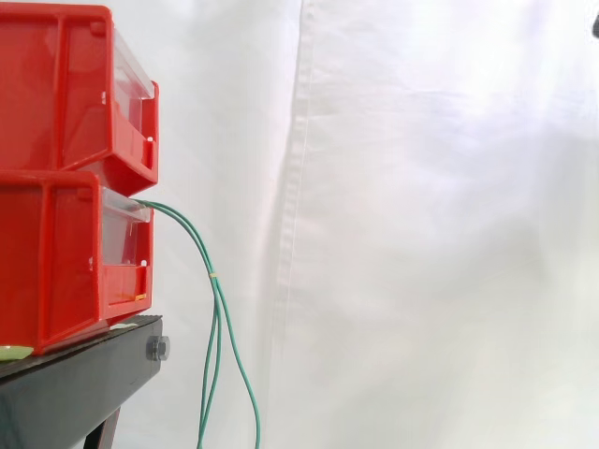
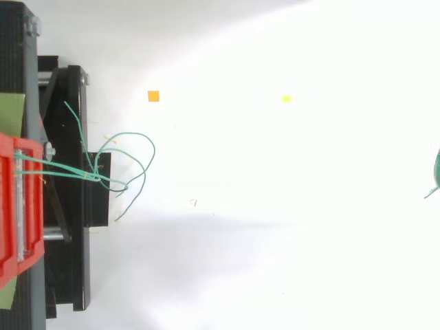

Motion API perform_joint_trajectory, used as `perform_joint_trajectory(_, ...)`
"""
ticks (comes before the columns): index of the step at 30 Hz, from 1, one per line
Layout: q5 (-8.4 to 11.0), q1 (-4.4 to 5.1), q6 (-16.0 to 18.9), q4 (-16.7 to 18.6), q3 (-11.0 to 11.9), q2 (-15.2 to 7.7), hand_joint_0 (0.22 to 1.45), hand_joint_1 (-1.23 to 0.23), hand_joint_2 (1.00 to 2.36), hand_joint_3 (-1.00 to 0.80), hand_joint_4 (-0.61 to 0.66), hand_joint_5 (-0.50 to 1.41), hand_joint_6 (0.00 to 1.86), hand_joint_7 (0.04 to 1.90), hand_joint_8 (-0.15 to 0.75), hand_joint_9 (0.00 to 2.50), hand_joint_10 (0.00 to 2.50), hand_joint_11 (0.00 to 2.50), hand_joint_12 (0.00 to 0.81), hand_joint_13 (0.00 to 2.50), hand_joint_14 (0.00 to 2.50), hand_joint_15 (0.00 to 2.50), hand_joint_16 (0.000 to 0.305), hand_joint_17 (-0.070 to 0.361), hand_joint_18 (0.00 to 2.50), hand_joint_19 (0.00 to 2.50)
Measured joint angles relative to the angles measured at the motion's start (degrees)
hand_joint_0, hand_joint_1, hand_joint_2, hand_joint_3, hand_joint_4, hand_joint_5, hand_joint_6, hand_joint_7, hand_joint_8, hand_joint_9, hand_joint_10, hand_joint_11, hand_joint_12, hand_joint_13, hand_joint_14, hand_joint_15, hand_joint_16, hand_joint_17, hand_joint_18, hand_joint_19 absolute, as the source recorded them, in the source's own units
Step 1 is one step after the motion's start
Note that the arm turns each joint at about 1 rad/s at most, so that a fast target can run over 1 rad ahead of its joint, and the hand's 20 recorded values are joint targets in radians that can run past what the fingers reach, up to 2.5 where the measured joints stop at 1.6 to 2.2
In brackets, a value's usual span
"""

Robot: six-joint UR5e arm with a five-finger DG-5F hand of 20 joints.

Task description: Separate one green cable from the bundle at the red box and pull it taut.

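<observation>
One big white cloth curtain hangs behind everything. Seen from above, one wide white floor spreads out below. One black metal desk stands at the left. Two red plastic bins sit on the desk, one on top of the other. The bottom one rests right on the desk.

A bunch of thin green cables comes out of the front of the bottom bin. The cables bend down past the edge of the desk and hang loose. One small yellow band holds them together partway down. Below the band they spread apart. From above they make loose loops just beside the desk. They cross each other, so I cannot count them for sure.

One small bit of green cable peeks in at the right edge, seen from above. It is well apart from the other cables and does not touch them. I cannot tell if the hand is open or closed.

One small orange square lies on the floor near the loops. One tiny yellow dot lies between the orange square and the bit of cable at the right edge.
</observation>
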Motion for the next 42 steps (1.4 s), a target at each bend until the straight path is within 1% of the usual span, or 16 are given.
perform_joint_trajectory(4,4.45,0.11,0.2,0.5,0.0,0.0,0.33,-0.41,1.00,-0.50,0.12,-0.20,0.50,0.62,0.347,0.95,0.01,0.34,0.441,0.79,0.01,0.34,0.094,0.211,1.04,0.36)
perform_joint_trajectory(5,6.03,0.13,0.5,0.8,0.0,0.0,0.33,-0.42,1.00,-0.50,0.12,-0.20,0.50,0.62,0.345,0.95,0.01,0.35,0.442,0.79,0.01,0.34,0.094,0.211,1.04,0.36)
perform_joint_trajectory(7,8.35,0.19,0.8,1.2,0.0,-0.3,0.33,-0.42,1.00,-0.50,0.12,-0.20,0.50,0.62,0.347,0.95,0.01,0.35,0.442,0.79,0.01,0.34,0.094,0.211,1.04,0.36)
perform_joint_trajectory(10,9.92,0.19,0.8,1.2,0.0,-1.2,0.33,-0.42,1.00,-0.50,0.12,-0.20,0.50,0.62,0.340,0.95,0.01,0.34,0.444,0.79,0.01,0.34,0.093,0.210,1.04,0.37)
perform_joint_trajectory(14,10.40,0.02,0.7,1.4,0.0,-3.2,0.33,-0.42,1.00,-0.50,0.12,-0.20,0.50,0.62,0.343,0.95,0.01,0.35,0.443,0.79,0.01,0.34,0.092,0.208,1.03,0.36)
perform_joint_trajectory(17,10.67,-0.10,0.7,2.0,0.1,-5.4,0.33,-0.42,1.00,-0.50,0.12,-0.20,0.50,0.62,0.342,0.95,0.01,0.34,0.440,0.79,0.01,0.34,0.090,0.202,1.00,0.38)
perform_joint_trajectory(18,10.82,-0.14,0.6,2.3,0.3,-6.5,0.33,-0.42,1.00,-0.50,0.12,-0.20,0.50,0.61,0.342,0.95,0.01,0.35,0.439,0.79,0.01,0.34,0.090,0.202,1.00,0.37)
perform_joint_trajectory(23,11.08,-0.28,-0.2,3.1,1.7,-10.6,0.33,-0.42,1.00,-0.50,0.12,-0.20,0.50,0.62,0.342,0.95,0.01,0.35,0.440,0.78,0.01,0.34,0.089,0.200,0.98,0.37)
perform_joint_trajectory(25,11.10,-0.33,-0.4,3.4,2.3,-11.8,0.33,-0.42,1.00,-0.50,0.12,-0.20,0.50,0.61,0.342,0.95,0.01,0.35,0.439,0.78,0.01,0.34,0.088,0.199,0.98,0.36)
perform_joint_trajectory(29,11.12,-0.41,-1.0,3.9,4.0,-14.8,0.33,-0.42,1.00,-0.50,0.12,-0.20,0.50,0.62,0.338,0.95,0.01,0.34,0.438,0.77,0.01,0.34,0.088,0.198,0.96,0.37)
perform_joint_trajectory(33,11.12,-0.24,-2.0,4.3,5.6,-16.6,0.33,-0.42,1.00,-0.50,0.12,-0.20,0.50,0.61,0.336,0.94,0.01,0.35,0.437,0.76,0.01,0.34,0.087,0.197,0.95,0.36)
perform_joint_trajectory(37,11.35,0.19,-4.5,4.6,7.3,-17.4,0.33,-0.42,1.00,-0.50,0.12,-0.20,0.50,0.62,0.338,0.95,0.01,0.36,0.434,0.76,0.01,0.34,0.087,0.197,0.95,0.37)
perform_joint_trajectory(40,12.15,0.42,-6.4,4.9,7.9,-17.9,0.33,-0.42,1.00,-0.50,0.12,-0.20,0.50,0.62,0.339,0.95,0.01,0.35,0.434,0.76,0.01,0.33,0.087,0.196,0.94,0.37)
perform_joint_trajectory(42,12.34,0.47,-6.7,5.1,8.1,-18.4,0.33,-0.42,1.00,-0.50,0.12,-0.20,0.50,0.62,0.337,0.95,0.01,0.36,0.434,0.75,0.01,0.35,0.087,0.196,0.94,0.36)
